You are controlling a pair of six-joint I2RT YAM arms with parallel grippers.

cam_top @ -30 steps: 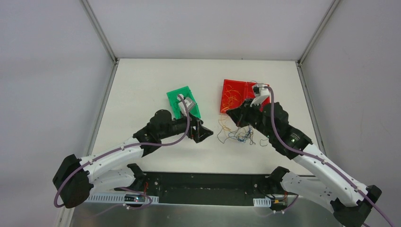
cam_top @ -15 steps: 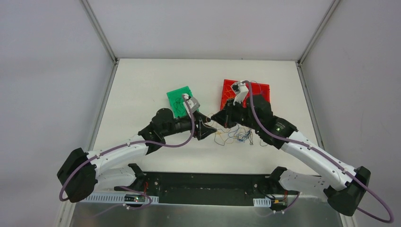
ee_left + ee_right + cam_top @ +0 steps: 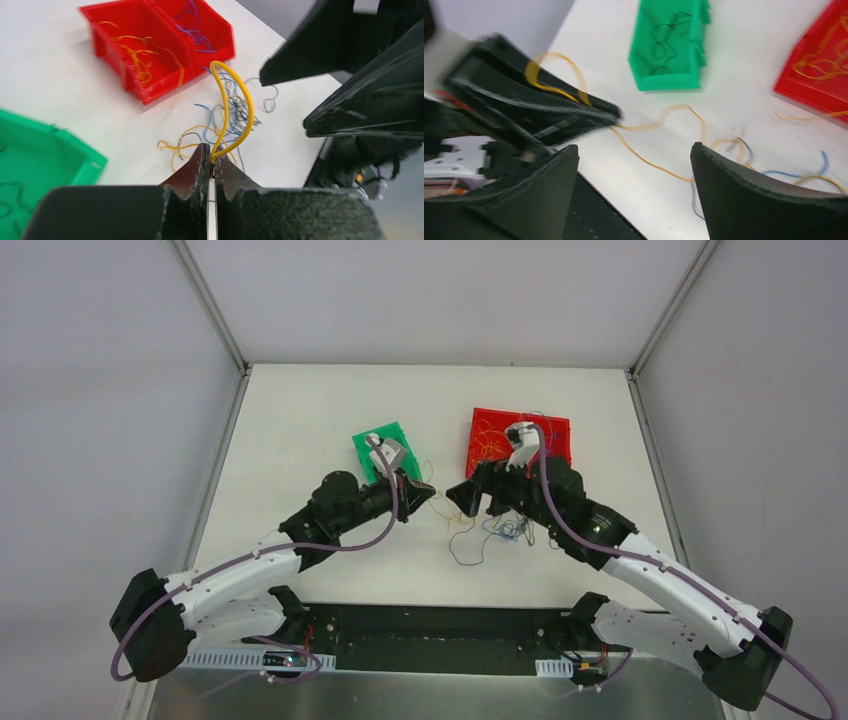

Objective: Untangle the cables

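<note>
The cables lie as a loose tangle (image 3: 500, 532) of yellow, blue and dark strands on the white table in front of the red bin. My left gripper (image 3: 431, 493) is shut on a yellow wire (image 3: 234, 100) that arches up from its tips (image 3: 212, 159) and trails back to the tangle (image 3: 235, 120). My right gripper (image 3: 466, 498) faces it a short way to the right. It stands open (image 3: 634, 150) with nothing between its fingers. A yellow strand (image 3: 659, 167) runs across the table below that gap.
A red two-compartment bin (image 3: 555, 430) behind the tangle holds orange strands and a few blue ones. A green bin (image 3: 365, 445) with thin black strands sits behind my left gripper. White walls enclose the table on three sides.
My left gripper has shut on the yellow wire. My right gripper has opened and let the wire go.
</note>
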